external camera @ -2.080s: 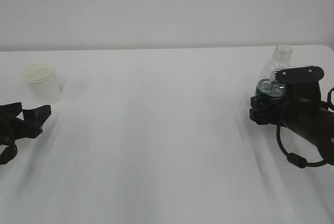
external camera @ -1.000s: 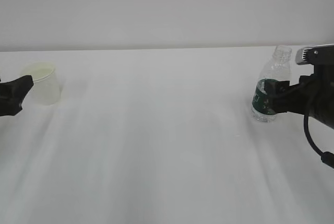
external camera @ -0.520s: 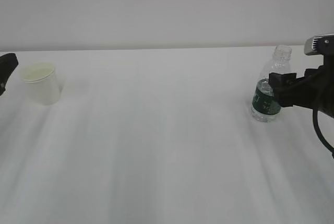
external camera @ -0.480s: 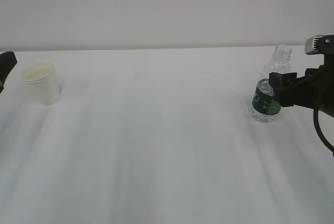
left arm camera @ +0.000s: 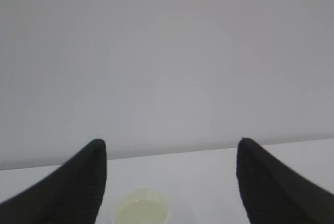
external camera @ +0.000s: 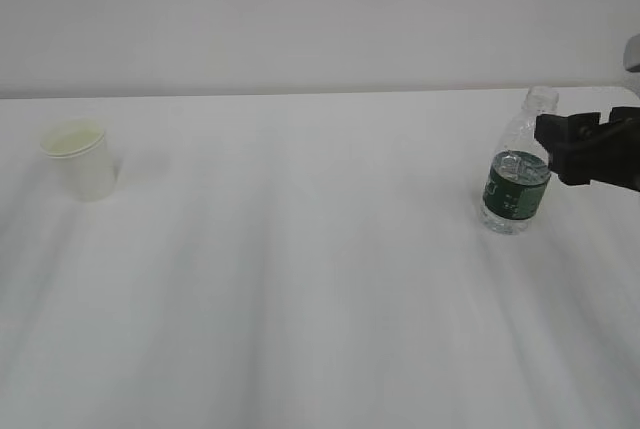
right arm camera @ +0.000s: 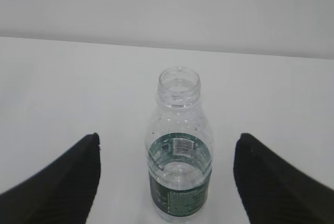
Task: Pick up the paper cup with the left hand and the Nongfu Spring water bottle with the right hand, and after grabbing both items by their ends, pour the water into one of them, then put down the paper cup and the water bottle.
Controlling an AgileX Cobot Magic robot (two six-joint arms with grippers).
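Exterior view, tapered paper cup (external camera: 78, 160), ribbed bottle (external camera: 516, 182)

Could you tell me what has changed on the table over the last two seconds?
Both arms pulled back from the table: the left gripper rose and left the exterior view, and the right gripper lifted and retreated rightward, uncovering the bottle. Both stay open, holding nothing. The bottle and the cup stayed put.

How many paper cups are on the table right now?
1. The paper cup stands upright at the table's far left, opposite the water bottle on the right. Nothing seems to hide another.
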